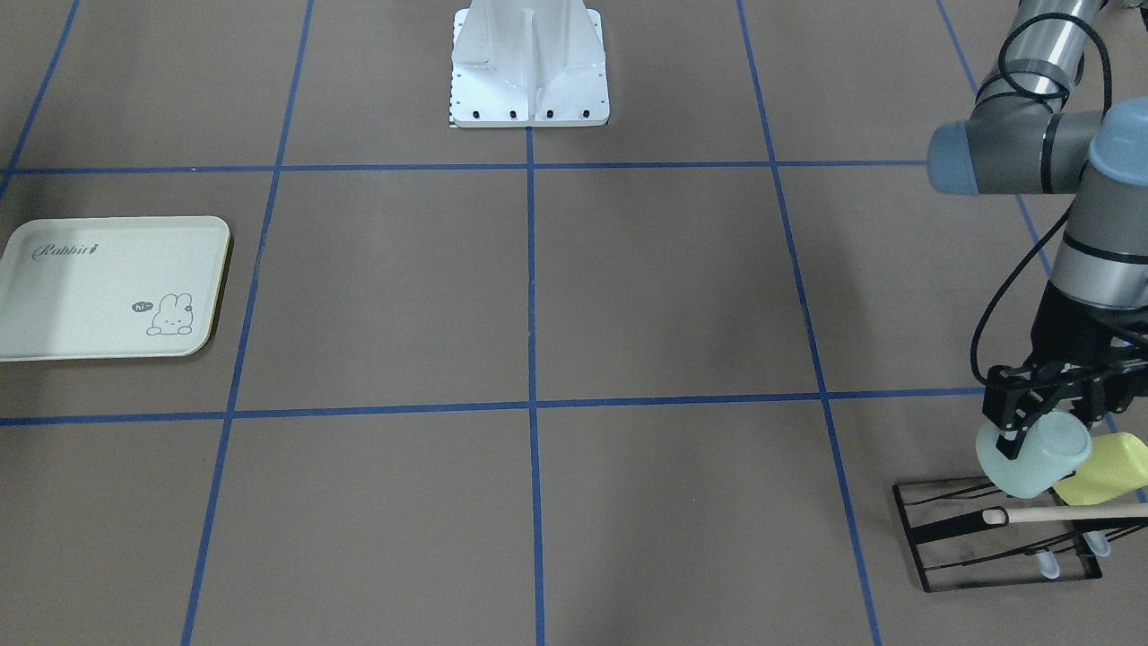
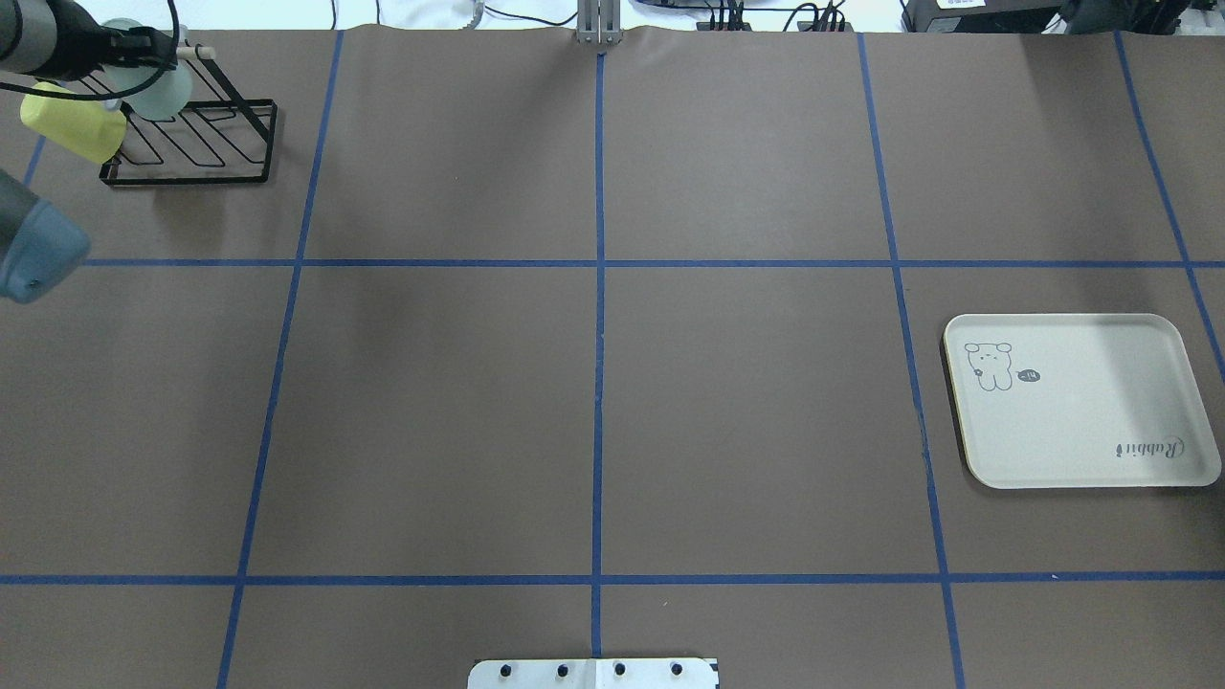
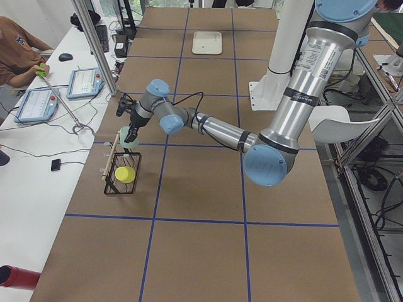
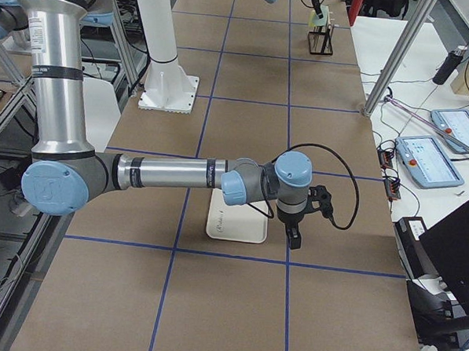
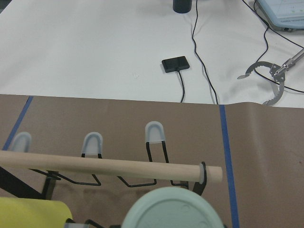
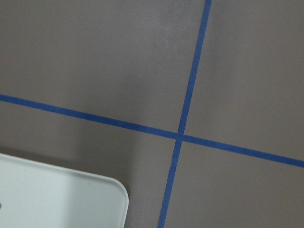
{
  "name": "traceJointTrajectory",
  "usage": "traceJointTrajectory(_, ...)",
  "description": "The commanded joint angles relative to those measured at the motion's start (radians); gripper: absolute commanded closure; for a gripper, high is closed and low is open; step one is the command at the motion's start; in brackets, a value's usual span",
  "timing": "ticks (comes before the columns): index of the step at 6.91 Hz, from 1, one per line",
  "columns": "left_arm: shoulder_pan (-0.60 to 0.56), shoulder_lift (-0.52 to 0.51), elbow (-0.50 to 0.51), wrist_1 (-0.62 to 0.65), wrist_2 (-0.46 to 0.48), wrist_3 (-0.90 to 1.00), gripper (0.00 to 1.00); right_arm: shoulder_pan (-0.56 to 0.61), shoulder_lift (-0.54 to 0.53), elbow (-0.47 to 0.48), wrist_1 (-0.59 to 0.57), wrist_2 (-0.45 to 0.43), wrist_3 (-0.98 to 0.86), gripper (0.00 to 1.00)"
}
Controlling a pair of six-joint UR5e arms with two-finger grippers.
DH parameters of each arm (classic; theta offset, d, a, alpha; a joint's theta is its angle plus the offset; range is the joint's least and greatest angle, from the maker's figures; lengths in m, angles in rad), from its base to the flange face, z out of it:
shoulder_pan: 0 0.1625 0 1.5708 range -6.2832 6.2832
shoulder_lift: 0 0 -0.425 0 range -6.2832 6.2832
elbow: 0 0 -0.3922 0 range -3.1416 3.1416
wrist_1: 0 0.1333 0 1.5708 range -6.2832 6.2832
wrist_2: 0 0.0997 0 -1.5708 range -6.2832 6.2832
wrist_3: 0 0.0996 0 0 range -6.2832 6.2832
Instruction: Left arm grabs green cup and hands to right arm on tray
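Note:
The pale mint green cup [image 1: 1040,462] hangs tilted just above a black wire rack [image 1: 987,547], with one black finger [image 1: 1012,438] over its rim. My left gripper [image 1: 1045,429] is shut on it. The cup's round base fills the bottom of the left wrist view [image 5: 171,211]. It also shows in the overhead view [image 2: 163,91] and in the exterior left view [image 3: 130,137]. The cream Rabbit tray [image 2: 1081,421] lies flat and bare on the far side of the table. My right gripper [image 4: 294,238] hovers by the tray's edge [image 4: 236,227]; it is open.
A yellow-green cup [image 1: 1108,471] lies on the rack beside the green one. A wooden dowel [image 5: 109,166] runs along the rack's top just in front of the green cup. The white robot base [image 1: 529,67] stands at the table's middle edge. An operator [image 3: 19,53] sits beyond the rack.

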State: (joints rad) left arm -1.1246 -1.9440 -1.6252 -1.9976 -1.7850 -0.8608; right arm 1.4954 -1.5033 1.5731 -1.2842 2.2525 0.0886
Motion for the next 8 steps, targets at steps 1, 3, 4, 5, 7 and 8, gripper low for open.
traceJointTrajectory(1,-0.03,-0.013,-0.169,0.227,-0.013,0.055,0.93,-0.078,0.046,-0.042,0.242,-0.073,0.254,0.0)
traceJointTrajectory(3,0.004,-0.056,-0.202,0.249,-0.013,-0.136,0.94,-0.128,0.122,-0.032,0.384,0.088,0.603,0.0)
traceJointTrajectory(4,0.062,-0.096,-0.203,0.241,-0.013,-0.285,0.94,-0.217,0.127,-0.042,0.496,0.085,0.752,0.0)
traceJointTrajectory(5,0.124,-0.139,-0.212,0.232,-0.013,-0.451,0.93,-0.286,0.149,-0.044,0.623,0.084,0.927,0.0)
traceJointTrajectory(7,0.218,-0.15,-0.22,0.022,-0.013,-0.794,0.91,-0.398,0.185,-0.034,0.898,0.064,1.284,0.0)
traceJointTrajectory(8,0.257,-0.156,-0.243,-0.081,-0.014,-1.015,0.9,-0.468,0.204,-0.031,1.054,-0.006,1.489,0.0)
